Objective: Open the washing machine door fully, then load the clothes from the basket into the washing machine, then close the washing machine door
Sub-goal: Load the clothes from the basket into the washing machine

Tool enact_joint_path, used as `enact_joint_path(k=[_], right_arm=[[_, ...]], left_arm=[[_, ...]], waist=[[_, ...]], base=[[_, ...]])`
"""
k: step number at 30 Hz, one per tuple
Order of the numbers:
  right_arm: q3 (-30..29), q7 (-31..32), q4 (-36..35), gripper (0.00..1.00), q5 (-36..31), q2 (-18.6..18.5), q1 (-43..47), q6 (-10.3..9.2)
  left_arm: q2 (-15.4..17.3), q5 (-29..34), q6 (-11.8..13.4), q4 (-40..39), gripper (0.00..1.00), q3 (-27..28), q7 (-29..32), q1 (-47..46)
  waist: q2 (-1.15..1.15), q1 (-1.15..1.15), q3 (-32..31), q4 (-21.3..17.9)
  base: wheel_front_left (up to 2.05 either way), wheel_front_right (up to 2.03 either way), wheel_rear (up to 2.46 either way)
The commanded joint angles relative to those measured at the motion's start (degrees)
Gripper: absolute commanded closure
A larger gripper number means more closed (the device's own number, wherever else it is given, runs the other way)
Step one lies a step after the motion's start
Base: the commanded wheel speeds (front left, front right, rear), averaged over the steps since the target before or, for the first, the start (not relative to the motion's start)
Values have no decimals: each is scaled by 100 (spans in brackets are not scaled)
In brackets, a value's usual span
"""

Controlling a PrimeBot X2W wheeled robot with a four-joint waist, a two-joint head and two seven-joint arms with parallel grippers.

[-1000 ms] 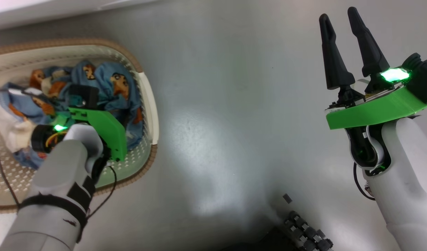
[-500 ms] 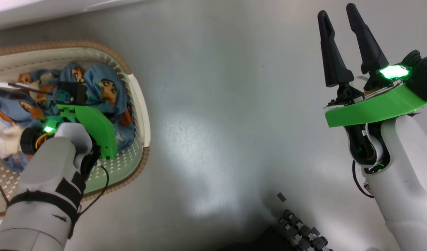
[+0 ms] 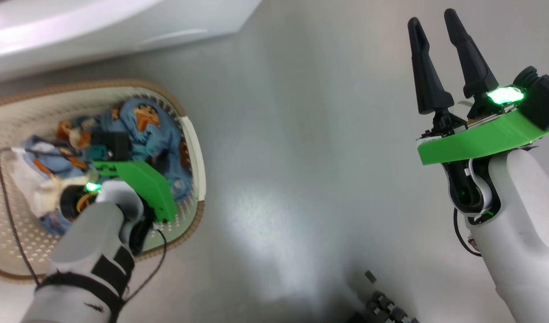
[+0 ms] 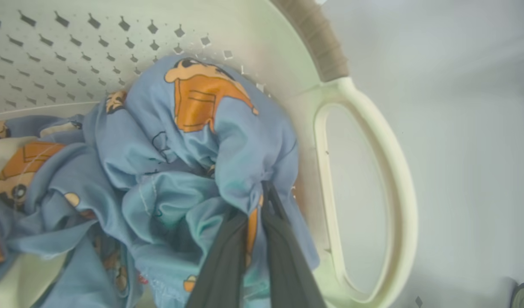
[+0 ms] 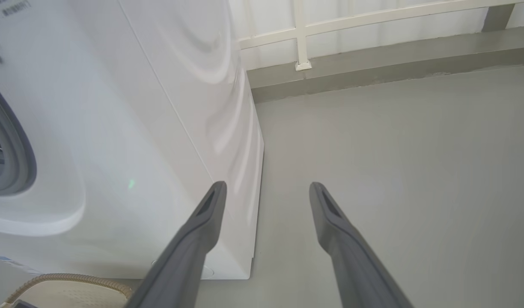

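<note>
The washing machine is the big white box with smooth, glossy walls, and at its front I see a part of the grey rubber ring. It stands on the grey polished floor. Near it on the floor is the basket, of cream plastic with many small holes, a brown rim and an oval handle. Inside lie the clothes, thin soft blue fabric with orange cartoon prints, all crumpled, with a cream cloth. My left jaws are pressed together on a fold of the blue fabric beside the handle. My right jaws are spread and empty above the floor. I think the pinch takes only a thin fold, so it may slip when lifted, or tangled garments may drag the light basket.
</note>
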Motion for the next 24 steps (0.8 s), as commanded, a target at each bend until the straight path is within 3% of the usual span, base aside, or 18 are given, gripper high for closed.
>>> enact_joint_path(k=[1,14,24], right_arm=[[63,-45,-79,0,-34,-60,233,26],[41,-45,173,0,28,-254,667,26],[-18,-45,329,0,89,-317,1080,26]], left_arm=[[102,-124,-12,-189,100,20,-110,238],[218,-1189,-12,-1067,100,-622,-910,1003],[464,-1591,-12,-1704,100,-1012,-1452,1434]], waist=[[0,0,-373,135],[0,0,-1639,577],[0,0,-2539,833]], base=[[0,0,0],[0,0,0],[0,0,0]])
